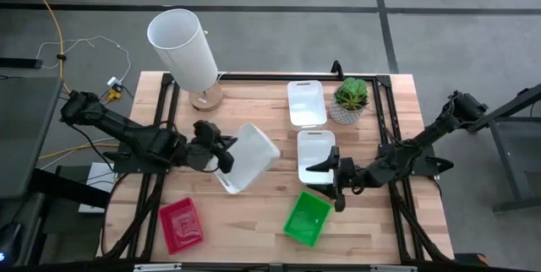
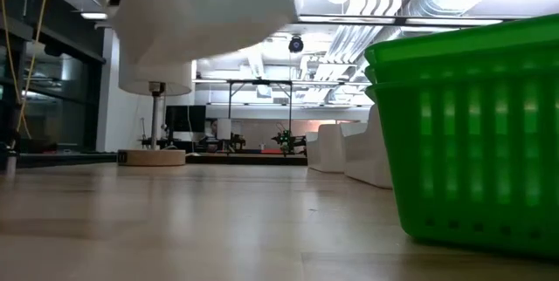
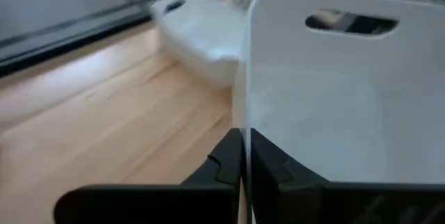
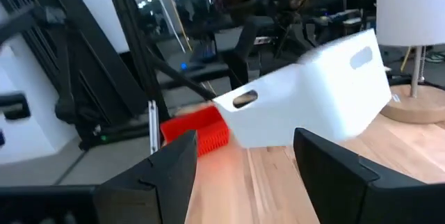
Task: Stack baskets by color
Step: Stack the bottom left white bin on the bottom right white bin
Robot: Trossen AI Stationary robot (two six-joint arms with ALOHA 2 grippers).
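My left gripper [image 1: 223, 157] is shut on a white basket [image 1: 251, 159], which it holds tilted above the table's middle. In the low view that basket [image 2: 201, 2] floats well above the wood. Two more white baskets rest flat on their bottoms: one [image 1: 306, 103] at the far side, one [image 1: 315, 154] right of centre. Near the front edge sit nested green baskets [image 1: 306, 218] and the red one [image 1: 181, 225]. My right gripper [image 1: 322, 176] hangs open beside the near end of the right-hand white basket, with nothing between its fingers [image 4: 174, 172]. My left gripper pinches the thin edge of one wall [image 3: 244, 121] of the white basket between its two fingers, one on each face of the wall. The fingers come from the table's left, slanting slightly down. The basket is lifted clear and tilted, its slotted end [image 3: 351, 22] pointing away.
A tall white cylinder on a round wooden foot [image 1: 184, 48] stands at the far left. A small potted plant [image 1: 351, 96] sits at the far right. Bare wood lies between the red and green baskets and along the left side.
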